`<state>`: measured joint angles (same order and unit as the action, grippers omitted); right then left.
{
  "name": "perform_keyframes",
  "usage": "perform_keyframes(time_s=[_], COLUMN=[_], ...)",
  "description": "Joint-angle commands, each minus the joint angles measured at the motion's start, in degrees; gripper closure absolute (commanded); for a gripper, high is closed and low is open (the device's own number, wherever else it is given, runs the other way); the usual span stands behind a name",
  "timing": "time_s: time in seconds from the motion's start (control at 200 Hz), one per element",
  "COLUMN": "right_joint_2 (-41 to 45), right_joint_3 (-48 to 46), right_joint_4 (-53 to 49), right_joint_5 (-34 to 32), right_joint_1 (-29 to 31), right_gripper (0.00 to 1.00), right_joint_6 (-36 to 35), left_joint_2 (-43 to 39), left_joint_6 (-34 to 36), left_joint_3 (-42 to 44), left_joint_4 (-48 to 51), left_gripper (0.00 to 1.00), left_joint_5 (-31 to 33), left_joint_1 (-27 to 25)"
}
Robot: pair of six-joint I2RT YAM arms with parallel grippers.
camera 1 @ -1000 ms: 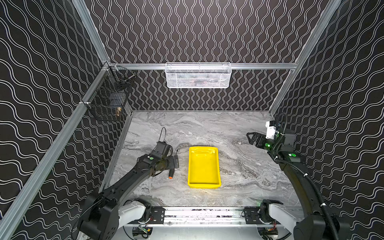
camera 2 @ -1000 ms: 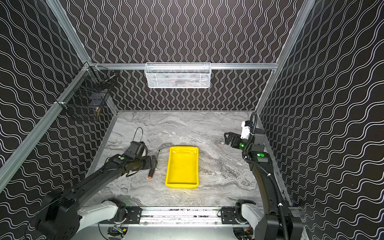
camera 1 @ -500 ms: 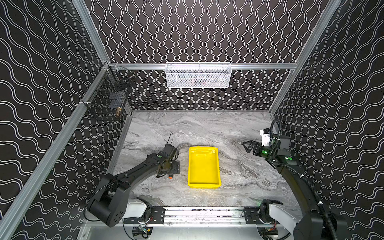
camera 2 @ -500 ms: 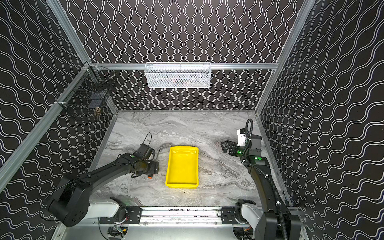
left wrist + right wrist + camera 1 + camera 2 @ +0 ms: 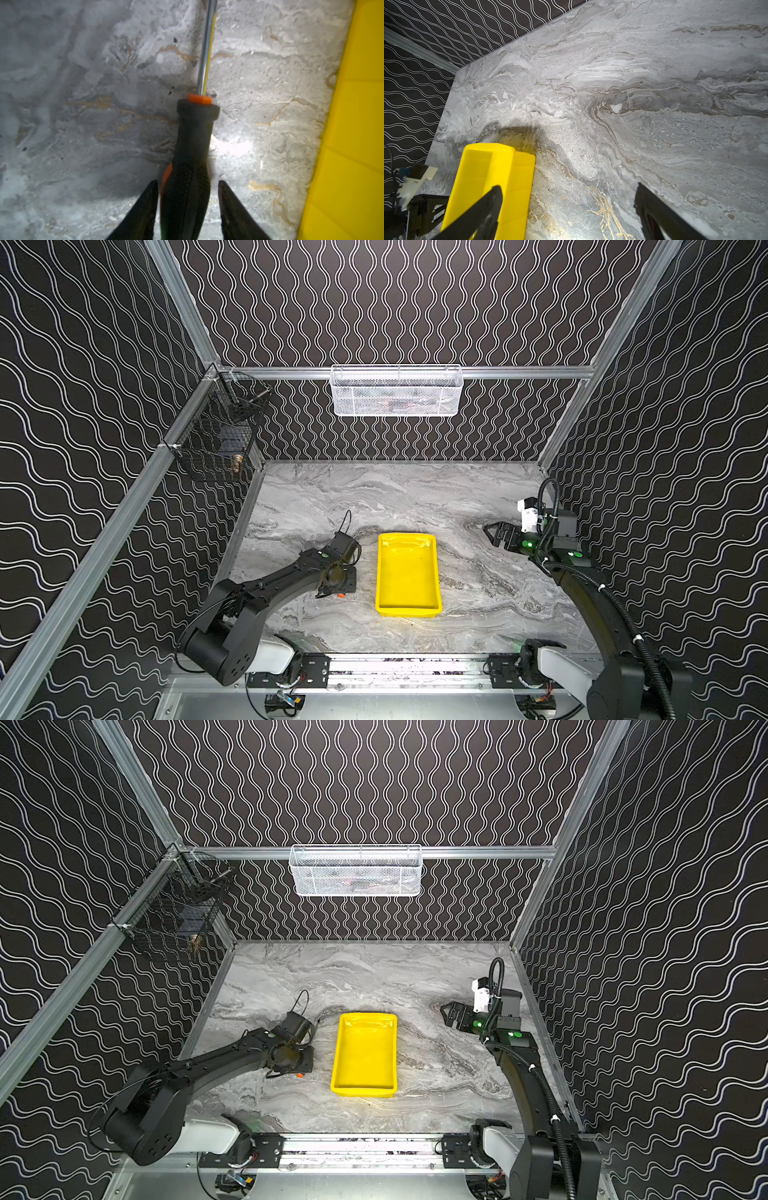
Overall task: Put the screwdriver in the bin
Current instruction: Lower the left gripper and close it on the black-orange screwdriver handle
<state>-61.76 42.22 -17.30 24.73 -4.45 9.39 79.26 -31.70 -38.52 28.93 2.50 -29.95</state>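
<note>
The screwdriver lies on the desk, its handle between the jaws of the left gripper, not yet clenched; the right gripper is released. Stiff, light, I think; hold the grippy handle.

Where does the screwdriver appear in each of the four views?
In a top view: screwdriver mostly hidden by the left gripper; orange end shows.
In a top view: the same orange end.
Left wrist: centre, handle between gripper fingers.
Right wrist: not in it.
Shared landmark: the yellow bin.

My left arm and right arm are matte black with white base housings; at three o'clock I see green lights and a looped cable.
</note>
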Motion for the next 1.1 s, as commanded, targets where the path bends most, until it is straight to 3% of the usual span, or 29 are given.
perform_keyframes(time_s=[0.0, 0.305, 0.42, 0.526, 0.731, 1.091], right_joint_2=[-0.04, -0.21, -0.19, -0.32, -0.79, -0.44], right_joint_3=[0.24, 0.36, 0.17, 0.21, -0.10, -0.29], right_joint_4=[1.21, 1.20, 1.62, 1.47, 2.31, 2.78], right_joint_5=[0.50, 0.84, 0.76, 1.06, 1.52, 1.37], right_joint_1=[0.06, 0.05, 0.05, 0.05, 0.05, 0.05], right_gripper=[0.01, 0.01, 0.01, 0.01, 0.01, 0.01], right_joint_6=[-0.43, -0.58, -0.51, -0.49, -0.38, -0.38], left_joint_2=[-0.40, 4.86, 5.87, 6.08, 5.64, 3.31], left_joint_6=[-0.13, 3.69, 4.11, 3.89, 4.37, 5.59], left_joint_3=[0.36, -1.99, -2.02, -2.09, -1.98, -4.12], left_joint_4=[-2.25, -3.10, -3.85, -3.62, -3.65, 0.03], left_gripper=[0.50, 0.50, 0.66, 0.68, 0.96, 1.00], left_joint_5=[2.34, 3.24, 2.53, 1.91, 2.24, 3.47], left_joint_1=[-0.02, 0.00, -0.04, -0.02, -0.07, 0.00])
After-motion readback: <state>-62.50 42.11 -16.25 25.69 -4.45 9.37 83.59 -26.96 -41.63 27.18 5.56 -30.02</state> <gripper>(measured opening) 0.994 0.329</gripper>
